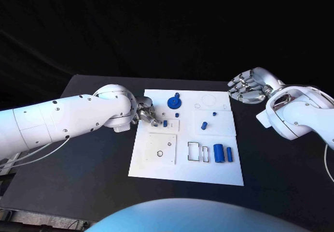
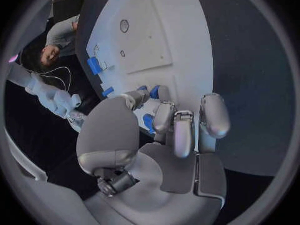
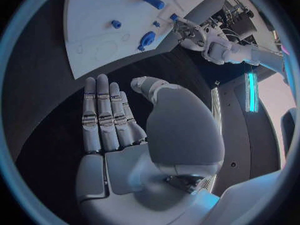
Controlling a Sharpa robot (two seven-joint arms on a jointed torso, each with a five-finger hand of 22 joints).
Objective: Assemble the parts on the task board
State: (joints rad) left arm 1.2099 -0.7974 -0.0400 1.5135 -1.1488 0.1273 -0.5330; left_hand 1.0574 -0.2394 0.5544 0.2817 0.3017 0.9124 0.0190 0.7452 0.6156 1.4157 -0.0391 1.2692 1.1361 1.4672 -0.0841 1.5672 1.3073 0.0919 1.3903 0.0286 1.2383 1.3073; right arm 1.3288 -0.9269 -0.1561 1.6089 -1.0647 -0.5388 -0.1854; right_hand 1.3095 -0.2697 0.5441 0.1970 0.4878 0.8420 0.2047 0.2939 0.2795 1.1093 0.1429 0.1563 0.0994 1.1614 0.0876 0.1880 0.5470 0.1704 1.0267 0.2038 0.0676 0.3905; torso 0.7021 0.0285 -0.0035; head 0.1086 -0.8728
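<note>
The left hand point(image 1: 146, 113) reaches over the left edge of the white task board point(image 1: 157, 166), its fingertips point(image 2: 164, 116) curled down around a small blue peg point(image 1: 165, 123) standing in a raised oblong plate; whether it actually pinches the peg I cannot tell, since the fingers hide the contact. The right hand point(image 1: 248, 86) hovers off the board's far right corner above the black table point(image 1: 83, 179), fingers straight and close together, holding nothing. On the board, a round blue disc point(image 1: 174, 102) lies near the far edge, a short blue pin point(image 1: 204, 125) sits at mid-board, and a blue cylinder point(image 1: 218, 152) and a thinner blue bar point(image 1: 229, 154) lie side by side near the right edge.
</note>
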